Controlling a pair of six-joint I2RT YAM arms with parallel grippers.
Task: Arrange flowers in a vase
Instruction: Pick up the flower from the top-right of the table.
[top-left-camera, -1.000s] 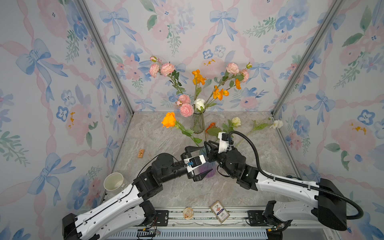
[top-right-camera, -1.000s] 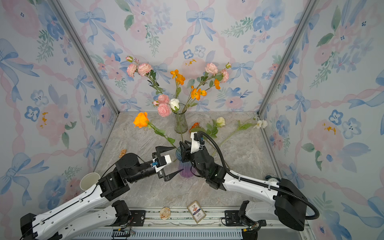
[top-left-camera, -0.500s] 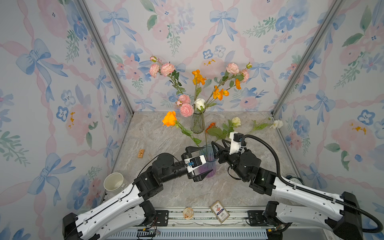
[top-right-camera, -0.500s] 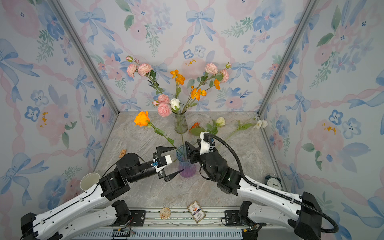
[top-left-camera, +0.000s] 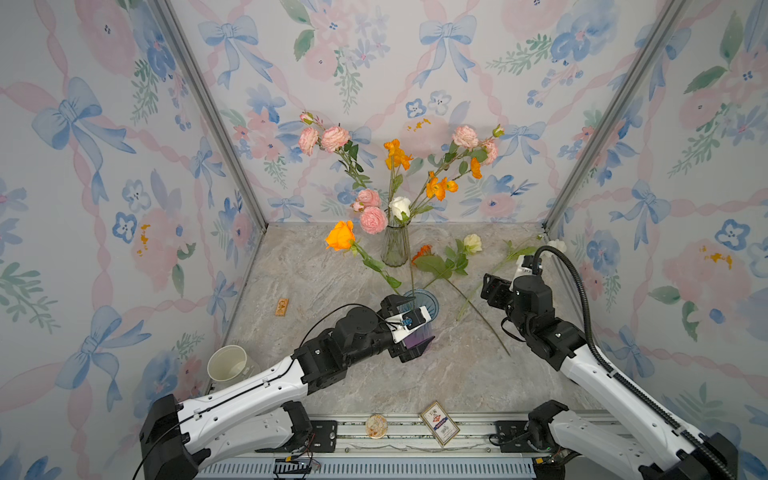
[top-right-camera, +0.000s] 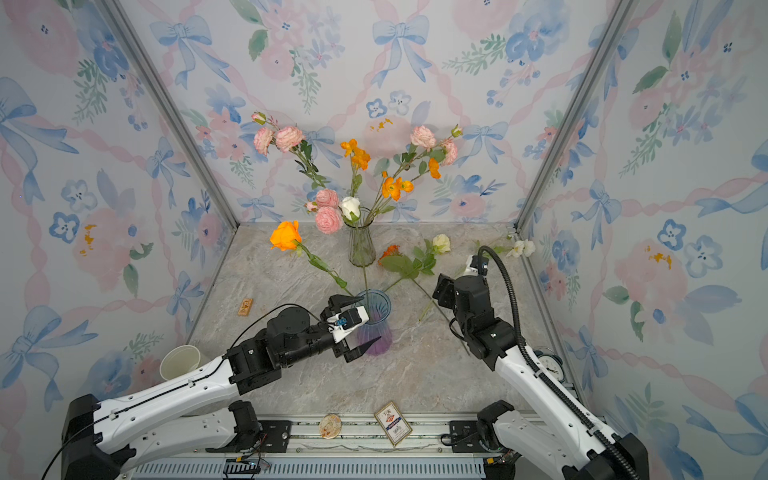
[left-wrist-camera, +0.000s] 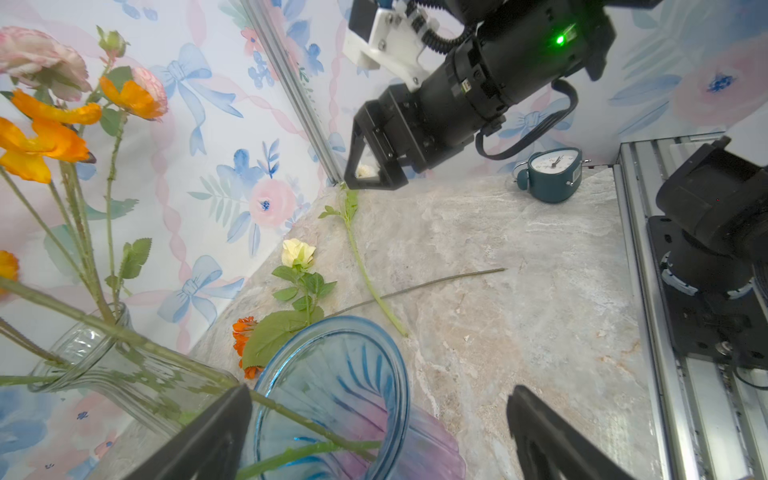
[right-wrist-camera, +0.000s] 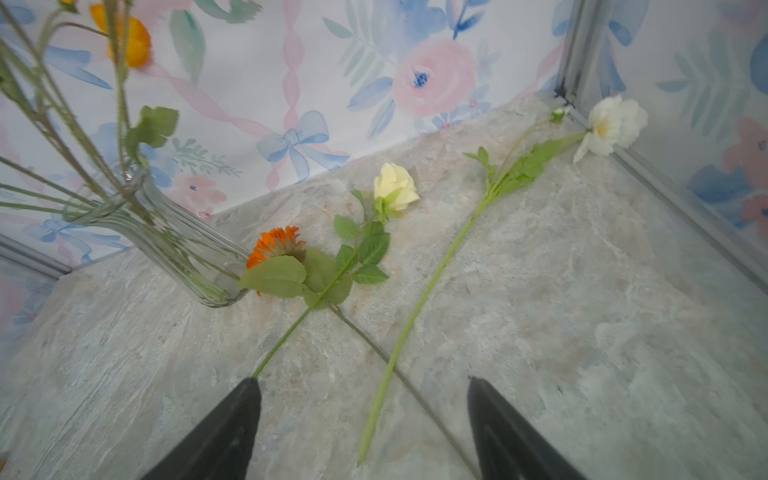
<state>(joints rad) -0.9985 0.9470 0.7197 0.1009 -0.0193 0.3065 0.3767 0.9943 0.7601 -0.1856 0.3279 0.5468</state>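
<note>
left gripper (left-wrist-camera: 378, 395): my fingers (left-wrist-camera: 208, 440) are spread wide, straddling the blue vase (left-wrist-camera: 332, 374). Can't really tell if one grazes the glass.
right gripper (right-wrist-camera: 363, 382): spread too, gripping nothing, off to the blue vase's right.
orange rose (top-left-camera: 340, 235): stem down in the blue vase, bloom leaning out to its far left.
clear vase (top-left-camera: 395, 249): right behind the blue vase, holding pink blooms (top-left-camera: 373, 219) and poppies (top-left-camera: 438, 187).
cream rose (right-wrist-camera: 395, 187), orange bloom (right-wrist-camera: 276, 245), white flower (right-wrist-camera: 611, 124): flat on the table (top-left-camera: 457, 374), beyond the blue vase, rightward.
</note>
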